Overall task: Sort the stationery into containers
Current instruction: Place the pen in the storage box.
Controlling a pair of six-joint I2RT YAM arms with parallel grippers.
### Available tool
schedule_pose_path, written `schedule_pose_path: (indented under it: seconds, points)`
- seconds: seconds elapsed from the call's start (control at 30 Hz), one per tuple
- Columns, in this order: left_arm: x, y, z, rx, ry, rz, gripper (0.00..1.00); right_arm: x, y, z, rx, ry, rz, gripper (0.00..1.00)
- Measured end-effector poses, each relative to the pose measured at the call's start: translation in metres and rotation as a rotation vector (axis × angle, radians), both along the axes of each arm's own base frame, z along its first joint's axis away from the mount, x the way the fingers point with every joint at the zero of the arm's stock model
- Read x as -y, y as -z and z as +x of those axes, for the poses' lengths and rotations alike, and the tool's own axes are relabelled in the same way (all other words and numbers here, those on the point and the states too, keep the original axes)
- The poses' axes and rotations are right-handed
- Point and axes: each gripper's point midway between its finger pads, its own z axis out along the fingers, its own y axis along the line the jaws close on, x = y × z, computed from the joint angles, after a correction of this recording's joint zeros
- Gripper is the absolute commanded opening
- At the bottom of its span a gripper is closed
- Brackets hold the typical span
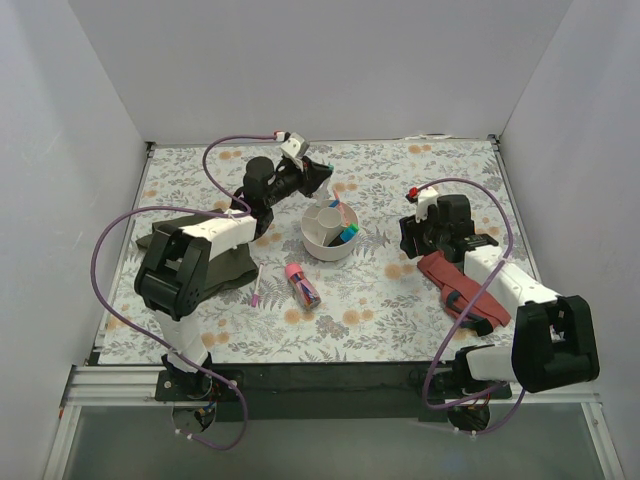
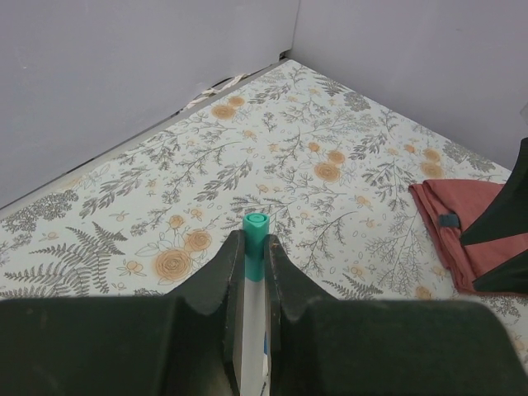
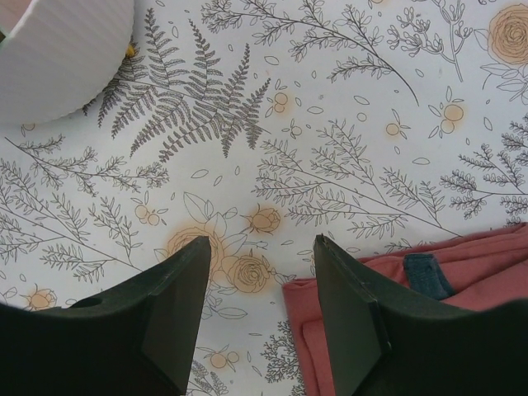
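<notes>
Several pens fill the bowl [image 1: 318,248]; left hand [image 2: 254,249] clamps a teal-capped pen [image 2: 256,235] near it, right hand [image 3: 260,272] gapes empty, pink tube [image 1: 297,275] and thin pen [image 1: 257,291] lie unsorted on the bench [image 1: 400,310].

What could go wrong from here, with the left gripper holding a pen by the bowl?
The left gripper holds the pen crosswise near its teal cap, its white body hanging down, so on release it may tumble and miss the bowl or knock the pens already standing in it. The open right gripper hangs close to the red cloth and might snag it when it moves.
</notes>
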Motion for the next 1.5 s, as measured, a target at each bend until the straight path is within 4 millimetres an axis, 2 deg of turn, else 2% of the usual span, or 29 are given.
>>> schedule_pose_path:
  seconds: [0.23, 0.57, 0.6, 0.7, 0.83, 1.03, 1.13, 1.17, 1.27, 1.4, 1.43, 1.5]
  points:
    - [0.0, 0.003, -0.001, -0.002, 0.001, -0.005, 0.0, 0.0, 0.003, 0.0, -0.008, 0.0, -0.002, 0.62]
    - [0.001, 0.033, 0.0, -0.059, 0.003, 0.021, 0.01, 0.0, 0.002, 0.0, -0.007, -0.001, -0.001, 0.62]
    - [0.001, 0.034, -0.001, -0.062, 0.004, 0.021, 0.11, 0.0, 0.002, 0.0, -0.006, -0.001, -0.001, 0.62]
    - [0.001, 0.036, -0.001, -0.066, 0.004, 0.022, 0.26, 0.0, 0.003, 0.001, -0.005, -0.001, 0.0, 0.62]
    - [0.0, 0.037, -0.001, -0.071, 0.003, 0.025, 0.39, -0.001, 0.004, 0.002, -0.004, -0.001, 0.0, 0.62]
    - [-0.005, 0.04, -0.001, -0.096, -0.024, 0.049, 0.5, -0.002, 0.005, 0.003, -0.007, -0.003, 0.002, 0.62]
    - [-0.016, 0.026, -0.001, -0.081, -0.079, 0.074, 0.58, -0.002, 0.003, 0.004, -0.003, -0.005, 0.004, 0.62]
    - [-0.021, 0.016, -0.001, -0.069, -0.105, 0.083, 0.65, -0.003, 0.002, 0.005, -0.001, -0.006, 0.006, 0.62]
    - [-0.041, -0.022, -0.007, -0.054, -0.187, 0.114, 0.66, -0.004, -0.005, 0.009, 0.015, -0.007, 0.011, 0.62]
    - [-0.068, -0.077, -0.021, -0.085, -0.268, 0.184, 0.61, -0.007, -0.018, 0.017, 0.044, -0.013, 0.025, 0.62]
    - [-0.076, -0.081, -0.029, -0.107, -0.28, 0.205, 0.61, -0.009, -0.022, 0.019, 0.05, -0.017, 0.031, 0.62]
    - [-0.092, -0.07, -0.05, -0.177, -0.29, 0.263, 0.61, -0.012, -0.026, 0.021, 0.057, -0.028, 0.041, 0.62]
